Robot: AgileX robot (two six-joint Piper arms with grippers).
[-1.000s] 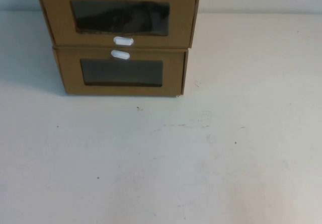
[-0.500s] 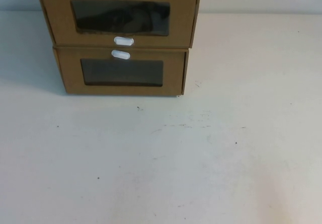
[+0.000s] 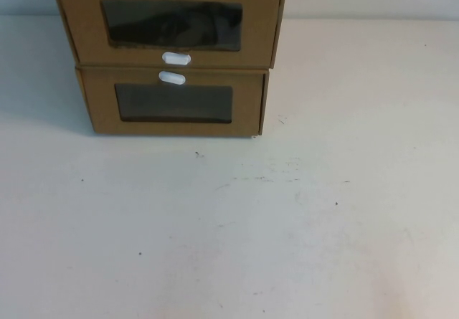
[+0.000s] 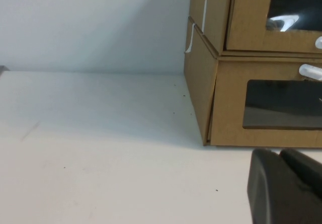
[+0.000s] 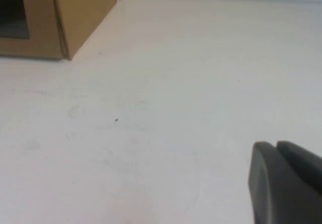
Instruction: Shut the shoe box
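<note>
Two brown cardboard boxes stand stacked at the table's far left-centre. The upper one is the shoe box (image 3: 168,21), with a dark window and a white oval tab (image 3: 176,58) below it. Its drawer front (image 4: 251,27) looks nearly level with its sleeve. My left gripper (image 4: 279,153) is shut and empty, low over the table in front of the stack's left corner. My right gripper (image 5: 275,144) is also shut and empty, well right of the boxes. Neither gripper appears in the high view.
The lower box (image 3: 172,104) carries its white tab (image 3: 171,78) above its window and bears the shoe box. The white table (image 3: 287,226) spreads in front of and to the right of the stack. A pale wall (image 4: 90,22) rises behind it.
</note>
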